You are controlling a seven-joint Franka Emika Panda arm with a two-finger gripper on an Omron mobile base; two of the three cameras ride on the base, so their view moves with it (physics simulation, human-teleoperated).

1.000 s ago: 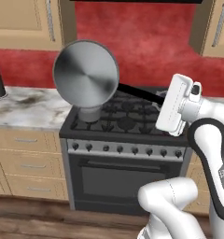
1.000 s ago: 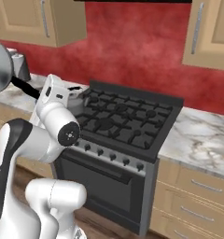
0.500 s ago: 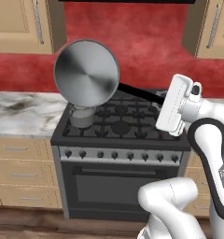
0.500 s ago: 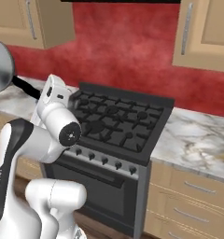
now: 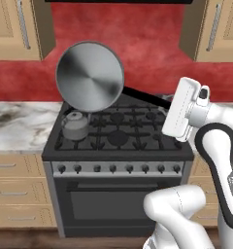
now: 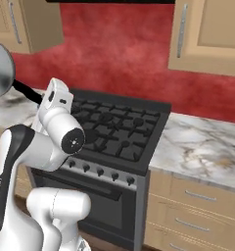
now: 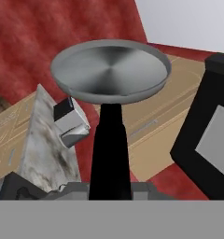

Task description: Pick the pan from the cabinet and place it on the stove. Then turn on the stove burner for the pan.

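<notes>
Mottled red wall point(image 5: 138, 44) is seen behind the range, flanked by light tan wooden cabinets point(image 5: 16, 26) with recessed panels and long silver bar handles. Marbled grey-and-white counter point(image 6: 202, 147) runs on both sides of the stove point(image 5: 118, 136), a dark grey gas range topped with black iron grates, round burners and a row of small round knobs along its front panel. Tan drawer units point(image 6: 193, 206) with slim metal pulls are set beneath the counter. A squat grey kettle point(image 5: 75, 125) with a dark handle is seen standing on the grates at the stove's left side.

The pan point(image 5: 90, 76) is held up in the air over the left part of the stove, tipped on edge so that its round, brushed steel bottom is turned toward the left base camera. Its long thin black handle point(image 5: 145, 96) reaches to the right into the white hand of the arm. In the hand view the shallow steel dish is seen rim-on, with faint radial sheen, and the black handle runs straight down to the gripper point(image 7: 110, 189), whose jaws are drawn narrow and clamped on the handle's end. In the right base view the pan's silver edge point(image 6: 2, 68) is seen at the far left, above the counter
</notes>
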